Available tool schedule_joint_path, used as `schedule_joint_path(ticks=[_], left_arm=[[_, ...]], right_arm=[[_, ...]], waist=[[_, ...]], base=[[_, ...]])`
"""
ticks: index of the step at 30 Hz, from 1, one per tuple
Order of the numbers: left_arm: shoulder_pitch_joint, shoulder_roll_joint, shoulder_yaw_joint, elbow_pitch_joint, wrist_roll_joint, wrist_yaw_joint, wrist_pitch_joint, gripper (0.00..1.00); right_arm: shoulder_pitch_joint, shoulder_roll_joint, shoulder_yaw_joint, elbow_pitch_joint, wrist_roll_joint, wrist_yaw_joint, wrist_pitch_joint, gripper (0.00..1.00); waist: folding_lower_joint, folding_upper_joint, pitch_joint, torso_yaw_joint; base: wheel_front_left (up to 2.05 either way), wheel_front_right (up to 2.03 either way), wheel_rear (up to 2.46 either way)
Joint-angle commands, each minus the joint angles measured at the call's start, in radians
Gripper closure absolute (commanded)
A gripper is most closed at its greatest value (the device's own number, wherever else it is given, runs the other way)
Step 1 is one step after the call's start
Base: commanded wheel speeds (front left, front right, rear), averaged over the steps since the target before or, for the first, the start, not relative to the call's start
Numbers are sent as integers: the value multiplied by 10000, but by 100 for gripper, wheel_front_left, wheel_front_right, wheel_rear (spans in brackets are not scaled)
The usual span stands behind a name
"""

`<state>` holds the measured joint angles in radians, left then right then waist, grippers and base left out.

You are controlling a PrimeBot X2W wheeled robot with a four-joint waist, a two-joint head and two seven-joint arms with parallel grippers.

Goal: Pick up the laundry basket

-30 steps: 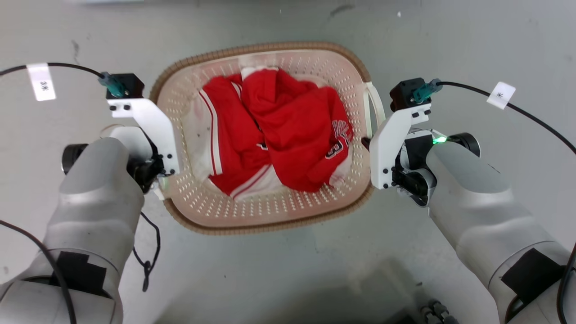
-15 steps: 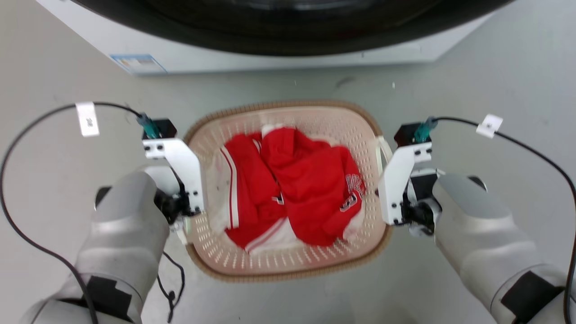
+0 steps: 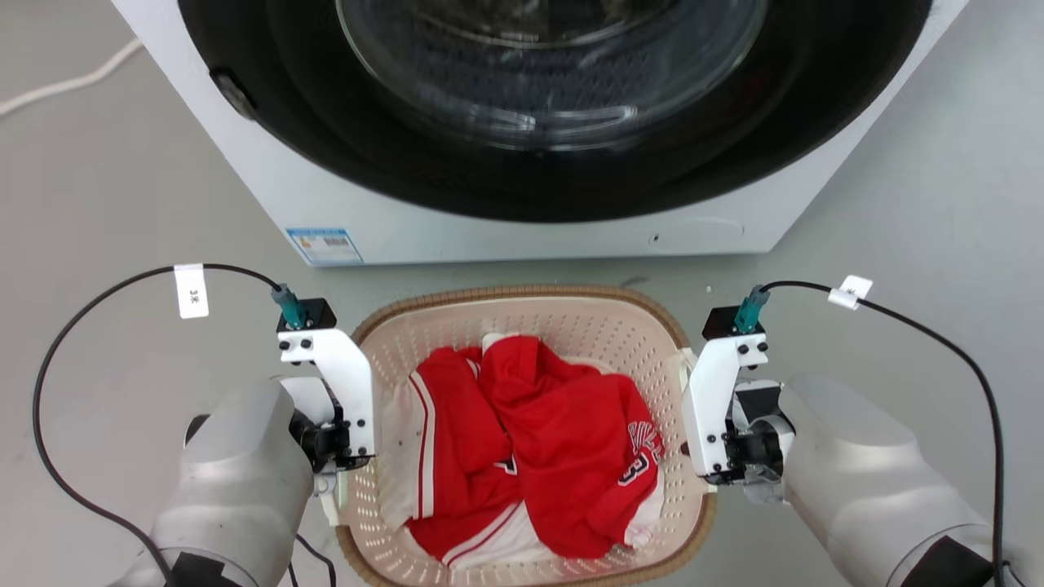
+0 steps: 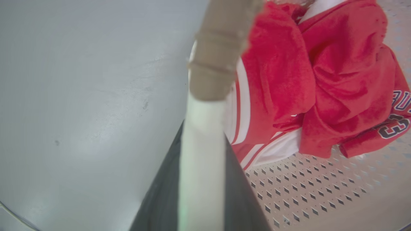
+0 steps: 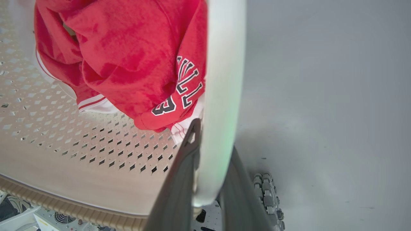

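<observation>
The laundry basket [image 3: 522,295] is cream with perforated walls and a brown woven rim, and it holds red and white clothes [image 3: 555,448]. It hangs between my two arms in front of the washing machine. My left gripper [image 3: 336,477] is at its left side. In the left wrist view the left gripper [image 4: 200,138] is shut on the white side handle [image 4: 200,166]. My right gripper [image 3: 695,456] is at the right side. In the right wrist view the right gripper [image 5: 213,138] is shut on the other white handle [image 5: 223,80].
A white front-loading washing machine [image 3: 326,196] with a dark round door [image 3: 538,73] stands just beyond the basket. Grey floor [image 3: 938,204] lies all around. Part of my base with a ribbed wheel [image 5: 266,192] shows below the basket.
The head camera has tilted up, so the washing machine has come into the picture and the basket sits lower in it. Both grippers stay at the basket's handles.
</observation>
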<state>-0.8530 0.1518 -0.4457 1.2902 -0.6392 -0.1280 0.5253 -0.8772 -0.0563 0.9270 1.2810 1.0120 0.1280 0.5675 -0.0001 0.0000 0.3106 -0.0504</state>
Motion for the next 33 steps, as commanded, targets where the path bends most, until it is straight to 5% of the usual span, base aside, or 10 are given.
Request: schedule_joint_path(ticks=[1,18,33], left_arm=[[129,-49,-76,-35,-61,-45,70,100],[1177,-305,-505,-31,-528,-47,634,100],[1676,-372,-720,-42,-1005,-49,792,100]], right_arm=[[147,105,51,-66,76,49,197,100],[635,124,249,11,489,51,1655,100],[1003,134,123,40,458,51,2220,100]], waist=[[1,0,-576,-45],[1,0,-2870,-264],[1,0,-3645,-432]], base=[[0,0,0],[0,0,0],[0,0,0]])
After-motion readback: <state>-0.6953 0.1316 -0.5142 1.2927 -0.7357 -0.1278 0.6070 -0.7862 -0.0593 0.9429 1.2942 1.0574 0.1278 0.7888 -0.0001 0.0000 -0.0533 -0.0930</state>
